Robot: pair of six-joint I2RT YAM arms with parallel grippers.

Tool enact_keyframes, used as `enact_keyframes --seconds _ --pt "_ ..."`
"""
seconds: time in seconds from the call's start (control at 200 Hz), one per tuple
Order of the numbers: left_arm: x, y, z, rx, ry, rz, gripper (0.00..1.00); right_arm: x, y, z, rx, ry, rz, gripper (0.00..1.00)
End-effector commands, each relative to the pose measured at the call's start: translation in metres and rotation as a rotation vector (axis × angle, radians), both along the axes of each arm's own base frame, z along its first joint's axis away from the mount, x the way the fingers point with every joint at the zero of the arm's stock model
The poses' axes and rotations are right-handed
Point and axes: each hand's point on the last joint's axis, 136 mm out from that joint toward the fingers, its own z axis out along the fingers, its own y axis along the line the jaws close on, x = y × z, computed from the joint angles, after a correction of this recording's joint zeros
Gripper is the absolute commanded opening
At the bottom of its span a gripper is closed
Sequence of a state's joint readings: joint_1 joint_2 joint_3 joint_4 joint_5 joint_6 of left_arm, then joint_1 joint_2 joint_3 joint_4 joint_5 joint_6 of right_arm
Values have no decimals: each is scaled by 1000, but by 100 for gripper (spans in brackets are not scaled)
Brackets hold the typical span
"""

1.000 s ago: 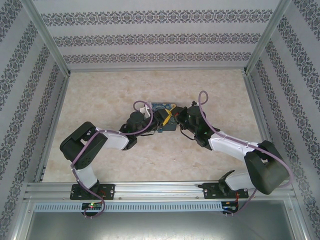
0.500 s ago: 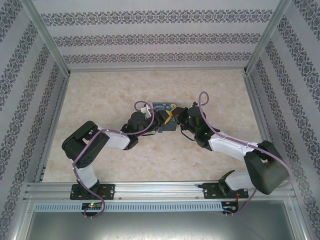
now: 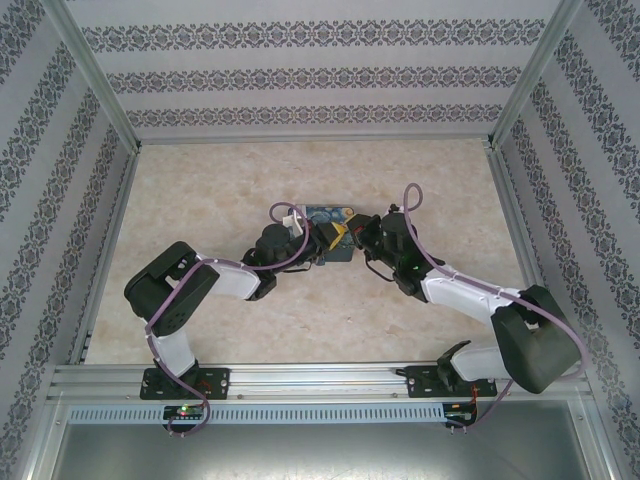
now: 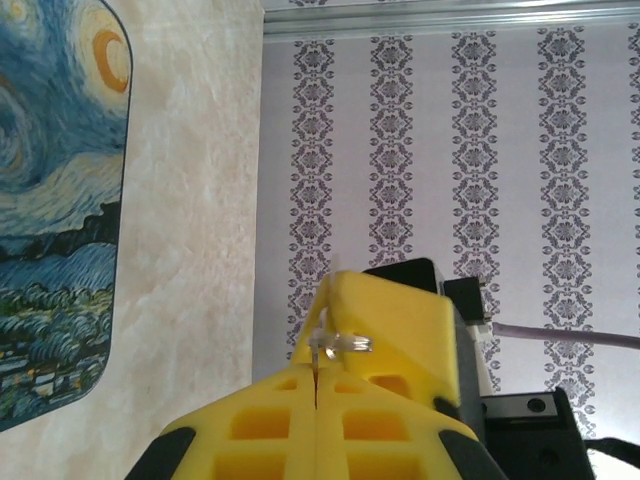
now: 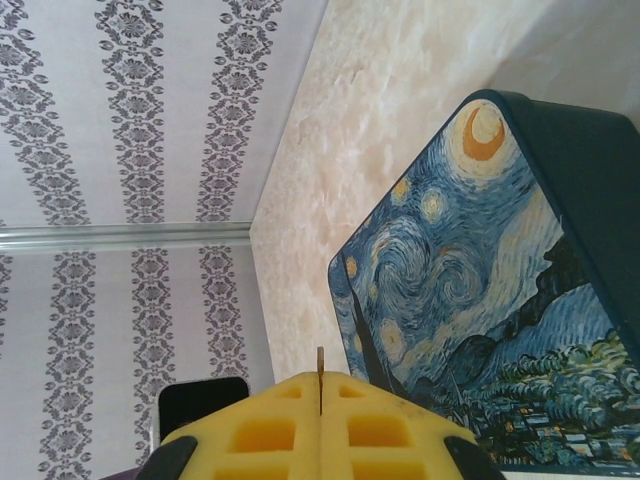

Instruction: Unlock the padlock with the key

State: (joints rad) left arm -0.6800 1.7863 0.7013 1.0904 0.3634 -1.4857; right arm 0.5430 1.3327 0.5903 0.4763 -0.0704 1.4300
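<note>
Right arm (image 3: 460, 290) drew back slightly; left fingers (image 4: 260, 425) and right fingers (image 5: 380, 430) each clench a metal sliver (image 5: 320, 362).

text: none legible | labels, numbers: none legible | box (image 5: 470, 300): swirling night-sky print, no lettering

The thin shackle of the padlock (image 4: 345, 343) shines like bare metal. The rectangular blue Starry Night box (image 5: 470, 330) looks smooth and glossy, and the beige marbled tabletop (image 3: 200, 200) looks matt.
</note>
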Motion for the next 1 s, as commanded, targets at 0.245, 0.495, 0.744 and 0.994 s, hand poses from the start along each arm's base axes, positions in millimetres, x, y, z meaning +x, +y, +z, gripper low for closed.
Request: enact_keyframes --seconds 0.245,0.495,0.744,0.994 --pt "-12 -4 13 6 -80 -48 0 -6 -11 0 4 -9 7 0" --pt "-10 2 16 27 -92 -33 0 -11 -17 -3 -2 -5 9 0" --pt "-7 7 21 52 -110 -31 0 -16 -21 -5 -9 -3 10 0" --pt "-5 8 22 48 -110 -24 0 -15 -21 -1 0 -6 10 0"
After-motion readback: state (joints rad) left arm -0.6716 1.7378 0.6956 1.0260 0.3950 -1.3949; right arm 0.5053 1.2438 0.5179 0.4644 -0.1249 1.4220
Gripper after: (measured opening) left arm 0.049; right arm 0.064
